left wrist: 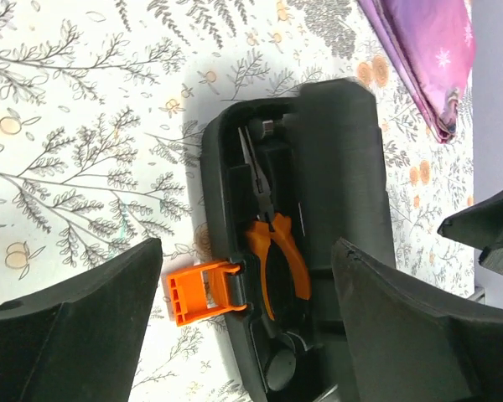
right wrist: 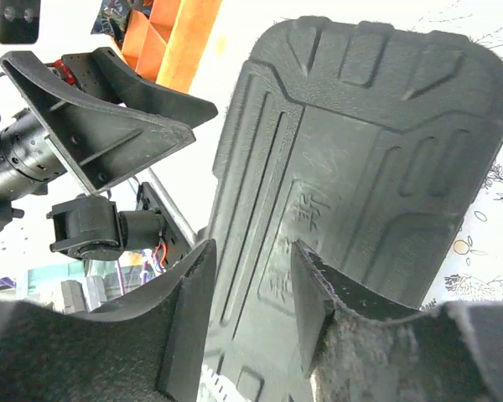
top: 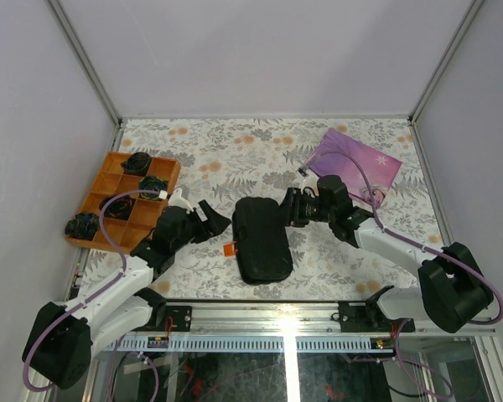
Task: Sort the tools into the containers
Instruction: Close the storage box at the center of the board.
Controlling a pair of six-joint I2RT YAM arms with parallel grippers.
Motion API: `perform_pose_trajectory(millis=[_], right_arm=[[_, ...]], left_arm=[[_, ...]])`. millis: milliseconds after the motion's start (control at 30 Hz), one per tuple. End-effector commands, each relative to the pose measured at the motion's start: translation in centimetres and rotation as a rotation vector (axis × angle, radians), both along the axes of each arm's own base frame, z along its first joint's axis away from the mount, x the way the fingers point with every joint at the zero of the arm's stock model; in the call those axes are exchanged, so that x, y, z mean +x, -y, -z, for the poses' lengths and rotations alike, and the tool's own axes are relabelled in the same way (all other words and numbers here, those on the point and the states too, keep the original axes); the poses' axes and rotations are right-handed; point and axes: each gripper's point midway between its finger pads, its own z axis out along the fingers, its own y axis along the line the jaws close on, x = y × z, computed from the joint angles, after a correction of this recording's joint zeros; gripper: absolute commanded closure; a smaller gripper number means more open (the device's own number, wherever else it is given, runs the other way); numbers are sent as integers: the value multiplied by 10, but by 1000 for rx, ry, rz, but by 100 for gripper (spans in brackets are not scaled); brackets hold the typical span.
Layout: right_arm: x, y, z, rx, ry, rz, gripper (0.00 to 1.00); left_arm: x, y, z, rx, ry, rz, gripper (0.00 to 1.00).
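**Black case ajar at mid-table, both grippers beside it**

Floral-print cloth (top: 235, 142), pale with grey fern sprigs and small orange blossoms, covers the table between plain lilac walls.

At the centre lies the tool case (top: 261, 239), a matt black, rounded-rectangle hard shell. Its lid (right wrist: 360, 151) is tilted up on the left-arm side, its outer face moulded with long ribs, shallow panels and embossed characters. A boxy orange plastic latch (left wrist: 199, 291) sticks out from that open edge. Inside, in a moulded black slot, sit the pliers (left wrist: 289, 255), with slim pointed steel jaws and smooth curved orange handles.

The left gripper (left wrist: 247, 251) hangs just left of the case. Its broad, wedge-shaped black fingers (left wrist: 75, 327) are spread wide with nothing between them.

The right gripper (right wrist: 251, 251) is at the case's right edge. Its curved black fingers (right wrist: 184, 327) stand part-way apart over the lid's ribbed face; whether they touch it cannot be told.

An orange divided tray (top: 109, 188) with black coiled lumps (top: 151, 184) sits at the far left. A glossy purple pouch (top: 356, 159) printed with snowflakes lies at the far right.
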Motion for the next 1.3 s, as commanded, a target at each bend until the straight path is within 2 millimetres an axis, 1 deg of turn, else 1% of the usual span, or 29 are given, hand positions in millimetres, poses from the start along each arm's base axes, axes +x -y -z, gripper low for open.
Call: perform_pose_trajectory(millis=[0, 67, 133, 200, 233, 300, 400, 567, 667, 767, 867, 933, 1100, 1200, 1267], right_arm=[[16, -12, -44, 59, 121, -8, 50], [22, -7, -45, 20, 150, 15, 47], [25, 1, -39, -38, 171, 41, 43], [29, 9, -31, -92, 191, 69, 36], [29, 12, -26, -109, 195, 80, 30], [29, 15, -16, -134, 194, 77, 21], [27, 16, 0, -164, 174, 62, 1], [20, 12, 23, -168, 120, 16, 1], [13, 7, 30, -130, 86, 0, 1], [8, 5, 41, -118, 42, -14, 1], [2, 4, 51, -117, 2, -24, 0], [-1, 1, 56, -120, -16, -33, 1], [-9, 0, 77, -201, -53, -56, 4], [-10, 7, 89, -271, -63, -45, 7], [-10, 14, 100, -332, -76, -37, 10]], left_arm=[[-2, -8, 5, 26, -8, -32, 17], [-2, -9, 3, 25, -2, -36, 15], [-3, -9, 3, 25, -1, -37, 12], [-3, -10, 4, 27, -5, -38, 7], [-4, -10, 5, 28, -11, -40, 5], [-4, -9, 7, 23, -22, -41, 0], [-4, -9, 9, 15, -37, -52, 0], [-5, -12, 12, 1, -51, -78, 0], [-7, -11, 17, -2, -60, -72, 0], [-9, -9, 23, -7, -77, -66, 0], [-11, -9, 33, 3, -115, -67, 0], [-13, -6, 40, 3, -146, -60, 0], [-22, -2, 51, 24, -182, -82, 0], [-27, 0, 51, 13, -187, -108, 0], [-31, 3, 53, 4, -200, -112, 0]])
